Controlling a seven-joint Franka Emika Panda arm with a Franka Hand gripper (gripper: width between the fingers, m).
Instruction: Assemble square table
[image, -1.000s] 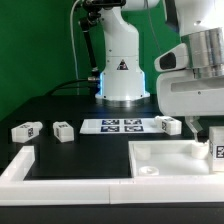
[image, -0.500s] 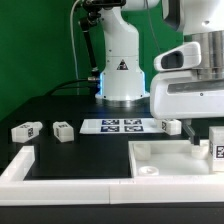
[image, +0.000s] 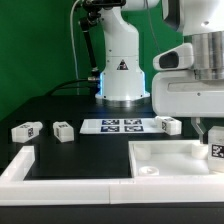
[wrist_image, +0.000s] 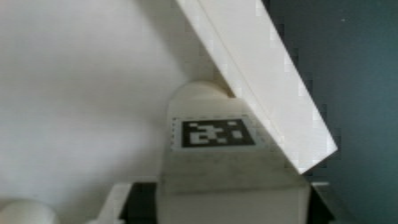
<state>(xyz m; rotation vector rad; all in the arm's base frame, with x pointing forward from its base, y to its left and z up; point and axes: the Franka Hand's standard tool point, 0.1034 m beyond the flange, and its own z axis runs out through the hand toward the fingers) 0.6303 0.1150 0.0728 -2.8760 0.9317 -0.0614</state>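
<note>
The white square tabletop (image: 170, 160) lies at the front on the exterior view's right. My gripper (image: 211, 134) hangs over its right edge, shut on a white leg (image: 217, 150) with a black-and-white tag, standing upright in the slab's corner hole. In the wrist view the leg (wrist_image: 217, 140) sits between my fingers (wrist_image: 146, 203), over the tabletop's flat face (wrist_image: 80, 90) and beside its raised edge (wrist_image: 258, 70). Three loose legs lie on the black table: two on the left (image: 26, 130) (image: 63, 130), one (image: 166, 125) behind the tabletop.
The marker board (image: 118, 126) lies flat in the middle of the table. A long white border rail (image: 60, 178) runs along the front and left. The arm's white base (image: 122, 75) stands at the back, before a green backdrop.
My gripper has shifted slightly toward the exterior view's left, dipped and come back up, and closed on the leg over the tabletop's right edge. The loose legs have not moved.
</note>
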